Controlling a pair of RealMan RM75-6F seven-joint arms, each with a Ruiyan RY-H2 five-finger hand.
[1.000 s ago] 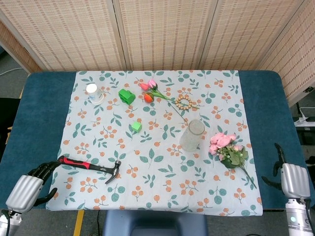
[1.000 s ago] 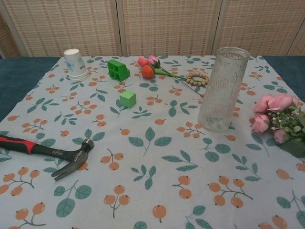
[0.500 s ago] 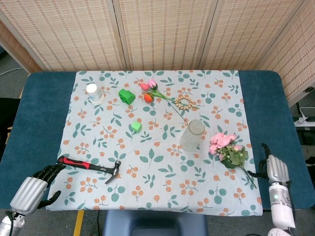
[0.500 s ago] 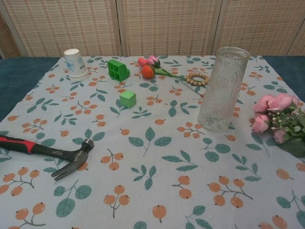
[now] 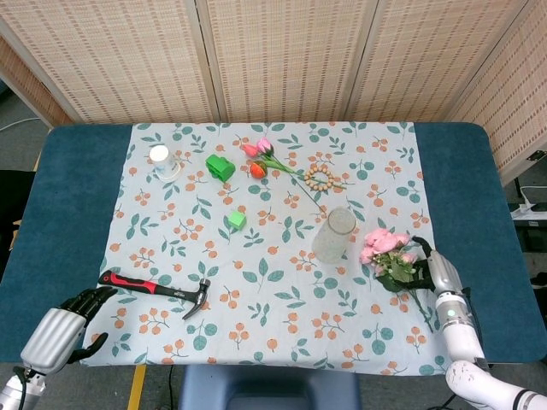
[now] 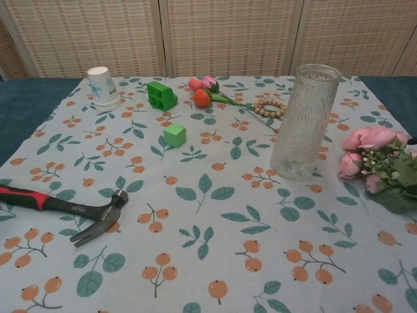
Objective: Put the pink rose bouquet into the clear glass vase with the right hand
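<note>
The pink rose bouquet lies on the floral cloth, right of the clear glass vase, blooms toward the vase. The chest view shows the bouquet at the right edge and the vase standing upright and empty. My right hand is at the bouquet's right side, its dark fingers against the leaves and stems. I cannot make out whether they close on it. My left hand hovers at the table's front left corner, fingers apart, holding nothing.
A red-handled hammer lies front left. A green cube, green block, paper cup, tulip stems and bead ring lie toward the back. Bare blue table flanks the cloth.
My right hand has come in leftward from the table's right edge to the bouquet's stems. The bouquet has shifted slightly left. The left hand has barely moved.
</note>
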